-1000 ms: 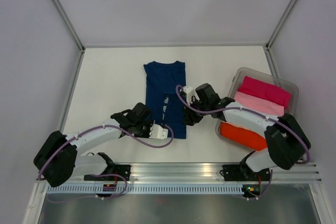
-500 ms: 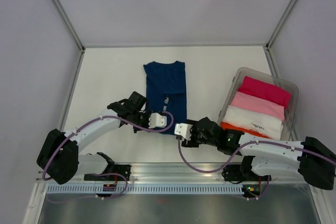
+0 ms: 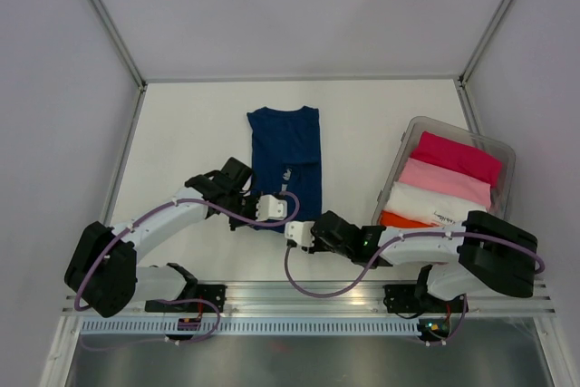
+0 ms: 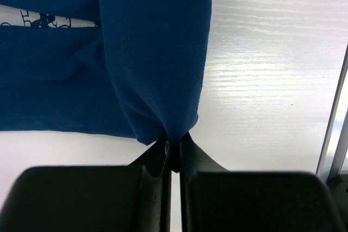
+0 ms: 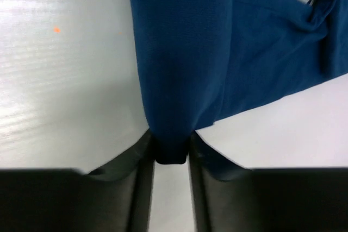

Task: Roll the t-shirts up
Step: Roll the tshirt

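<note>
The left claw point(image 4: 173, 153) pinches a folded corner of the navy t-shirt point(image 4: 152, 52) above the white table point(image 4: 266, 80).

White table point(image 3: 390, 115), pale grey walls point(image 3: 299, 6), aluminium rail point(image 3: 308, 296) along near edge

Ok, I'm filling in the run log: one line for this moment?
phase: grasp | left end effector: shut on navy t-shirt near edge | right end effector: closing on near edge
</note>
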`<move>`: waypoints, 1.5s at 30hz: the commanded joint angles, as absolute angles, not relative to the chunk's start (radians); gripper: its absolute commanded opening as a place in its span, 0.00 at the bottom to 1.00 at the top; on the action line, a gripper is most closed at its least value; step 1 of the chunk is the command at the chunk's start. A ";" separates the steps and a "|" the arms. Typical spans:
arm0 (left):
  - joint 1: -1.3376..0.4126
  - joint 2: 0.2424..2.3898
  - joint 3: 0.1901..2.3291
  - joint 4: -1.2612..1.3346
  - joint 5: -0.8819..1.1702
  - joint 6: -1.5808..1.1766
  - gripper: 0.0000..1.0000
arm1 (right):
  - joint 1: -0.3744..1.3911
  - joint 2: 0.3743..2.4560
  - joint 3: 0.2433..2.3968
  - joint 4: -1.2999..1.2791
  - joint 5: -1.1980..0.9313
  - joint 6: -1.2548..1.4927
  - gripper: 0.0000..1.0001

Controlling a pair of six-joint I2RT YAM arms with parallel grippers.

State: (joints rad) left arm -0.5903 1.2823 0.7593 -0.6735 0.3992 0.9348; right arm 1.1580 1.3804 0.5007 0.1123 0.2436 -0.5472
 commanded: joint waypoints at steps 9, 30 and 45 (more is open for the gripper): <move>-0.577 1.247 0.778 -0.822 0.544 0.937 0.02 | 1.109 1.263 0.597 -0.070 0.008 -0.425 0.03; -0.494 1.379 0.825 -1.042 0.601 1.103 0.02 | 0.832 1.496 0.793 -0.376 -0.615 -0.256 0.00; -0.377 1.533 0.942 -0.979 0.560 1.034 0.31 | 0.692 1.720 0.916 -0.414 -0.655 -0.095 0.00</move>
